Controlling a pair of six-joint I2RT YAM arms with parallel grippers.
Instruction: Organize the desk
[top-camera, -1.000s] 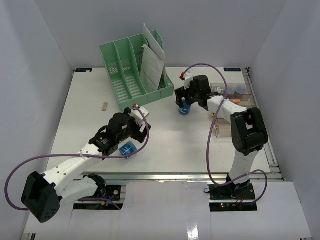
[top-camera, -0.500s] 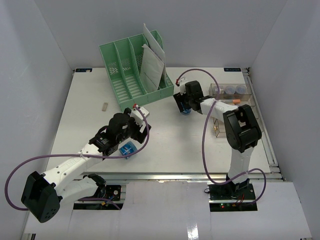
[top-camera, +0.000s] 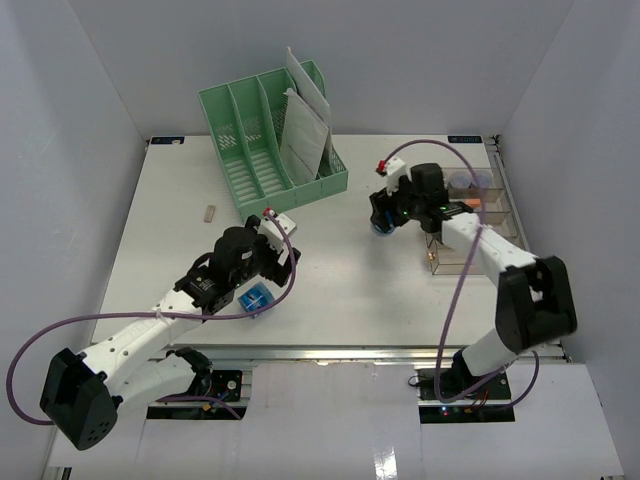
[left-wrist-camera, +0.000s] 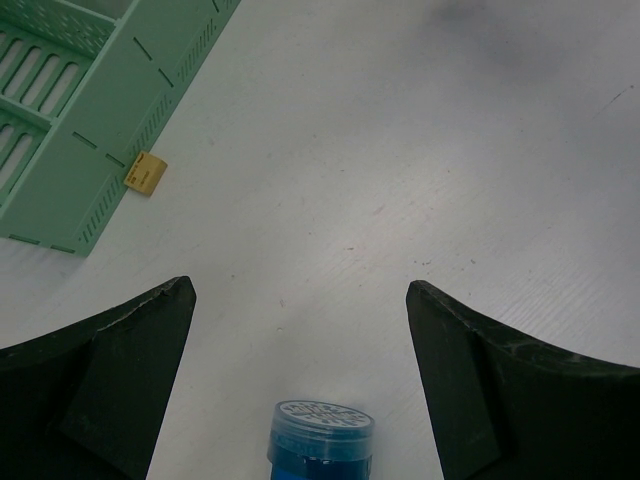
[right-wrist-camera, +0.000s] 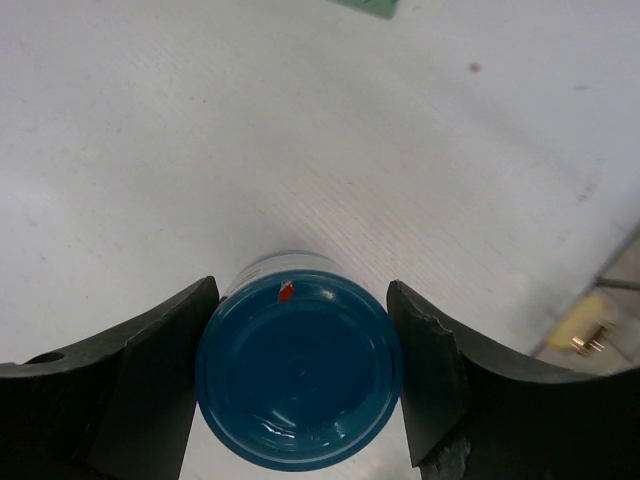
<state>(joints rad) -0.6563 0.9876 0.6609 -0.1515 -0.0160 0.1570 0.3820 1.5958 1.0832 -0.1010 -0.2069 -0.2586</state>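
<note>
On the white desk (top-camera: 340, 275), my right gripper (top-camera: 383, 224) is shut on a blue-lidded jar (right-wrist-camera: 298, 385). Its two fingers press the lid's sides, just left of the clear compartment tray (top-camera: 470, 215). In the top view the jar (top-camera: 380, 228) shows only as a blue spot under the wrist. My left gripper (left-wrist-camera: 300, 300) is wide open near the desk's middle. A small blue-capped container (left-wrist-camera: 321, 440) lies below its fingers without touching them; in the top view this container (top-camera: 257, 297) sits under the left wrist.
A green slotted file rack (top-camera: 268, 140) holding papers stands at the back left. A small yellow block (left-wrist-camera: 146, 172) lies against its base. A small tan piece (top-camera: 210, 212) lies to the rack's left. Purple-lidded jars (top-camera: 470, 181) sit in the clear tray.
My right gripper closed on the blue-lidded jar and its arm swung right, bringing the jar slightly right and nearer. The left arm has barely moved.
</note>
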